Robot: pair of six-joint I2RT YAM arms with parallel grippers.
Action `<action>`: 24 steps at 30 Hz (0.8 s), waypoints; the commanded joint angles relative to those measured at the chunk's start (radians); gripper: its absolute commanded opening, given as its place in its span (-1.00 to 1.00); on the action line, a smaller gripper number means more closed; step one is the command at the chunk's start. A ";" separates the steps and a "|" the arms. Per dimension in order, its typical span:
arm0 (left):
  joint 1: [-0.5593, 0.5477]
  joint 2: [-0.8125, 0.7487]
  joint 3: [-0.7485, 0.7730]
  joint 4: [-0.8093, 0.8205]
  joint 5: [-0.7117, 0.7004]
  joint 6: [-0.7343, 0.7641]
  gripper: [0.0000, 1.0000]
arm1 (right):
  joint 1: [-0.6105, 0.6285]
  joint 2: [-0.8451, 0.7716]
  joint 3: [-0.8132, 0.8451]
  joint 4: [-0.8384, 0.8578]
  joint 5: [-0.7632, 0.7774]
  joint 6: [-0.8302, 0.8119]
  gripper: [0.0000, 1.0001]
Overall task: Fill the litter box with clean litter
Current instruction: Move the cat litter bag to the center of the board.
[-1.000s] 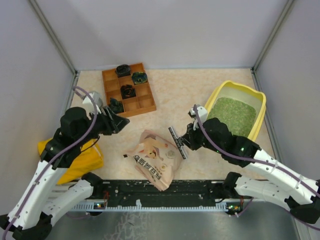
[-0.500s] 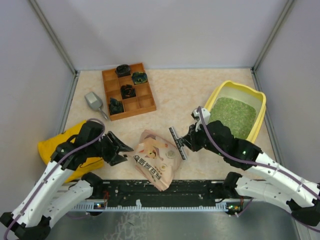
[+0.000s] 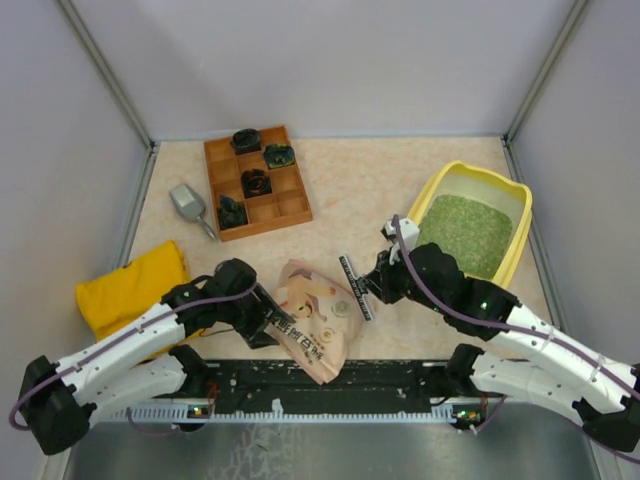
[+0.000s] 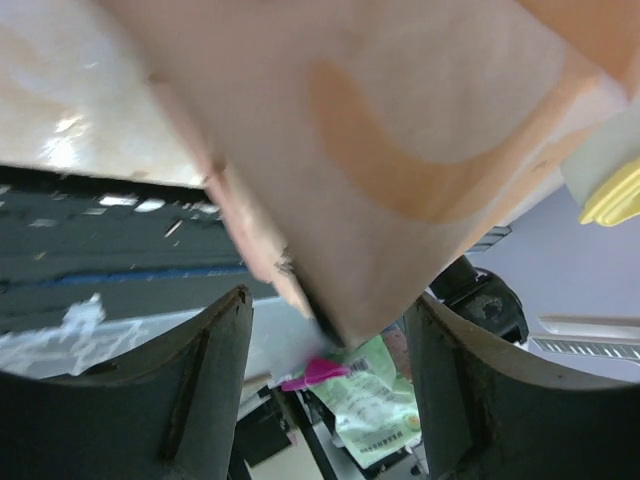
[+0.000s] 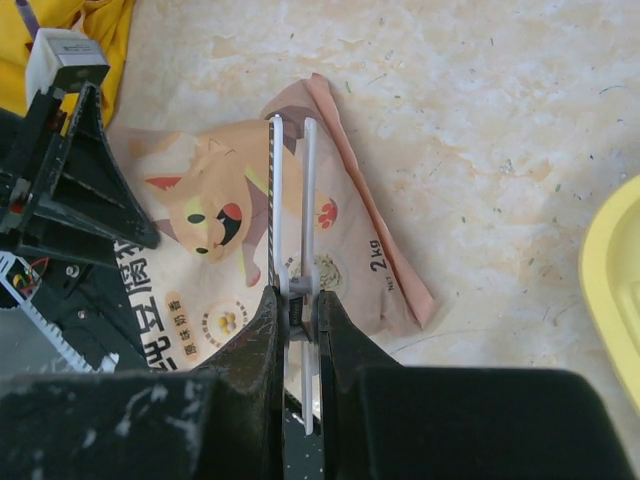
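The box (image 3: 470, 168) at 3 o'clock holds loose green litter (image 3: 465, 230). The pouch (image 3: 310, 320) looks soft, slippery; better grip its 8 o'clock edge. Left gripper (image 3: 268, 318) is closing there, not yet gripping; right gripper (image 3: 368, 285) pinches a clip (image 3: 353, 283).

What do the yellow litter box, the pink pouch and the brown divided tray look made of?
Litter box: moulded plastic, smooth and slightly glossy, with rounded corners. Pink pouch: probably thin printed plastic film; it creases and shows some sheen. Divided tray: wood, by its matte brown look, though the grain is too small to tell.
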 commanded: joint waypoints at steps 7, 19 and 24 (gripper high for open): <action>-0.170 0.120 -0.142 0.642 -0.244 -0.222 -0.38 | 0.003 -0.005 0.016 0.055 0.029 -0.003 -1.00; -0.188 0.399 -0.102 1.064 -0.432 -0.114 -0.99 | 0.002 -0.049 0.039 0.029 0.117 -0.018 -1.00; -0.184 0.593 -0.020 1.267 -0.453 -0.056 -0.98 | 0.003 -0.044 0.080 -0.001 0.158 -0.048 -1.00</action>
